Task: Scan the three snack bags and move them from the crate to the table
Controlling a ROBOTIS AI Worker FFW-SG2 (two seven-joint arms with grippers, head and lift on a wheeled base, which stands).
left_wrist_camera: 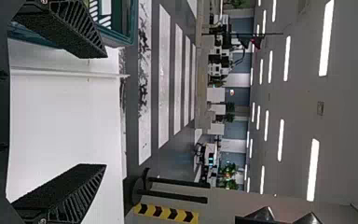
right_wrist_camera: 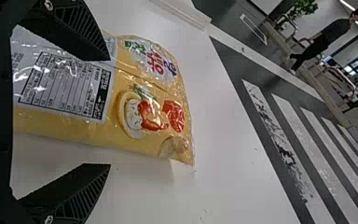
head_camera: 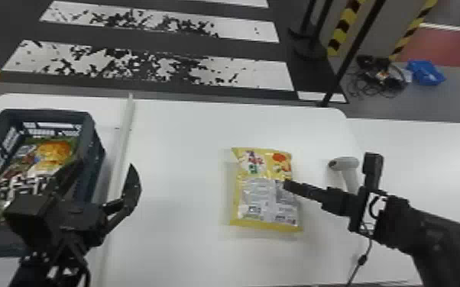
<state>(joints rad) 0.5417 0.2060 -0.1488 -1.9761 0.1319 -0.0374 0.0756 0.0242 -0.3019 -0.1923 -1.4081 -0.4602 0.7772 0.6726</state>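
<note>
The dark crate [head_camera: 97, 152] stands at the table's left with snack bags [head_camera: 51, 152] lying in it, partly hidden by my left arm. My left gripper [head_camera: 106, 165] is open, one finger over the crate and the other right of its wall. In the left wrist view that gripper [left_wrist_camera: 106, 111] has nothing between its fingers. A yellow snack bag [head_camera: 267, 191] lies flat on the table, printed panel upward. Over its right edge is my right gripper [head_camera: 288, 186]. In the right wrist view the open gripper [right_wrist_camera: 109, 112] has one finger above the bag [right_wrist_camera: 144, 140].
A pale handheld scanner [head_camera: 345, 164] rests behind the right arm, partly covered by it. A raised strip [head_camera: 124, 133] runs across the white table [head_camera: 179, 152] between crate and bag. A dark cable [head_camera: 362, 260] hangs near the right forearm.
</note>
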